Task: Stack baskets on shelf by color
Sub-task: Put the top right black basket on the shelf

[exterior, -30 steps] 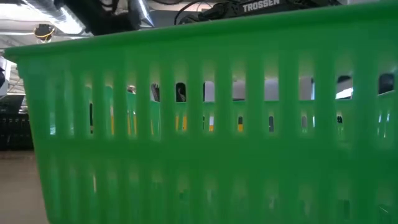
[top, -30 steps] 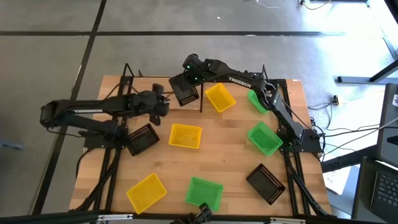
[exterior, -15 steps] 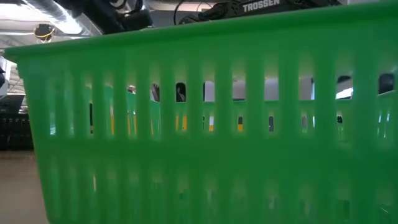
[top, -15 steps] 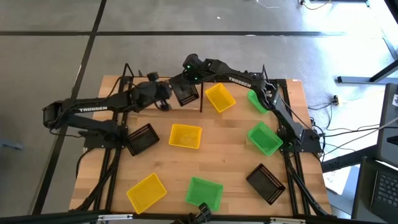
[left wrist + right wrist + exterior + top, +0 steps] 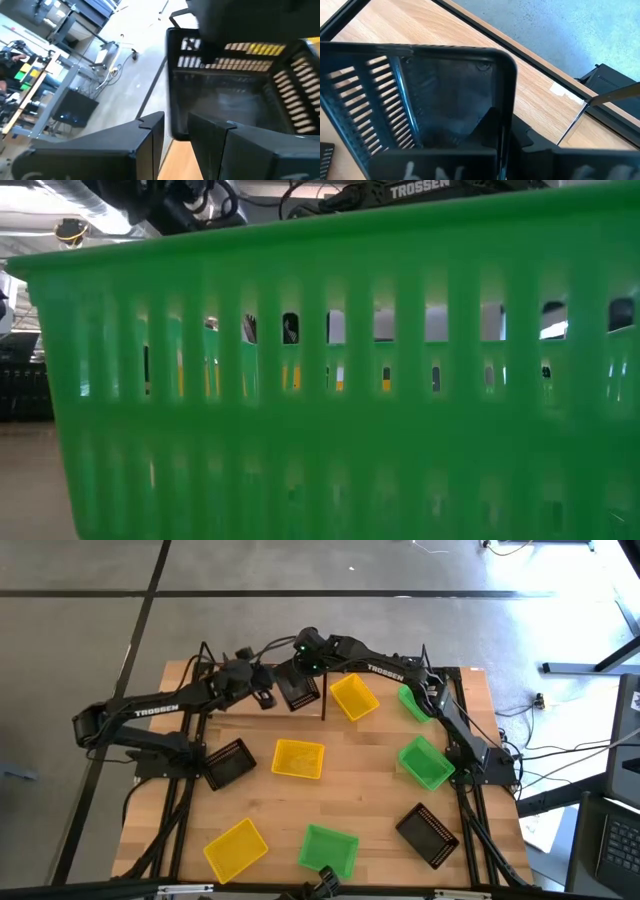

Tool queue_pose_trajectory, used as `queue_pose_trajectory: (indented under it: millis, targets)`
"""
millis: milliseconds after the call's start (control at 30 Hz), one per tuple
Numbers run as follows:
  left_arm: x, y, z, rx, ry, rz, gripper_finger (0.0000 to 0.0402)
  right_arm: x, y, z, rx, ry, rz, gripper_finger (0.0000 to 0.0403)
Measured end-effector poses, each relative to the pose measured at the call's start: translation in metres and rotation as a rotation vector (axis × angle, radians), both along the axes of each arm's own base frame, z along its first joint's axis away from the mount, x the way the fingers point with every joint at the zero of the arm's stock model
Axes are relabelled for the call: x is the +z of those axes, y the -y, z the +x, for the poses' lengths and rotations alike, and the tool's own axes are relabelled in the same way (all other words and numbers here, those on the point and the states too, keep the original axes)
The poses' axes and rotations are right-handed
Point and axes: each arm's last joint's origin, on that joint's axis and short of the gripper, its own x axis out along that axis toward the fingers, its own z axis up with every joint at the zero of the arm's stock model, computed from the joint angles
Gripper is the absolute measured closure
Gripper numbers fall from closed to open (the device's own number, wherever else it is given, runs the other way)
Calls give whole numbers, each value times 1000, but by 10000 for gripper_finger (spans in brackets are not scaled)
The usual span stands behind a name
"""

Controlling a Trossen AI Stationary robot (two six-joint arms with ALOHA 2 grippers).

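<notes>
My right gripper (image 5: 303,668) (image 5: 502,130) is shut on a black basket (image 5: 298,690) (image 5: 440,95) at the left part of the shelf (image 5: 390,675) along the table's far edge. My left gripper (image 5: 265,695) (image 5: 176,132) is narrowly open just left of this basket (image 5: 225,90), its fingers not yet around the basket's near wall. A yellow basket (image 5: 354,697) and a green basket (image 5: 412,702) sit tilted on the shelf, to the right. My right gripper holds the black basket by one wall, at the rim (image 5: 506,107). One finger (image 5: 487,122) is inside the basket and the other outside. Whether the basket rests on the shelf I cannot tell. My left gripper's fingers stand at the basket's wall (image 5: 173,107); whether they touch it I cannot tell.
On the tabletop lie a black basket (image 5: 228,763), a yellow one (image 5: 298,759), a green one (image 5: 425,762), another black (image 5: 428,834), a green (image 5: 328,849) (image 5: 330,380) and a yellow (image 5: 236,848). A black shelf post (image 5: 323,700) stands right of the held basket.
My left gripper has gone toward the table's far edge and up to the black basket that my right gripper holds. The basket has kept its place.
</notes>
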Motion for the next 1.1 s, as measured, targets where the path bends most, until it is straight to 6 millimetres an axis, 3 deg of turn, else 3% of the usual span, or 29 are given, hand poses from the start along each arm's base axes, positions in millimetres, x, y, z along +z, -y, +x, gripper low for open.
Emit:
queue_pose_trajectory:
  millis: [500, 733, 1100]
  targets:
    - [-15, -14, 10, 0, -29, -24, 323, 0, -8, 3, 24, -5, -7, 403]
    - [-15, -14, 9, -4, -68, 5, 389, 0, -8, 4, 54, -10, -10, 402]
    - [-18, -13, 8, -5, -96, -15, 399, -1, -4, 1, 139, 34, 101, 368]
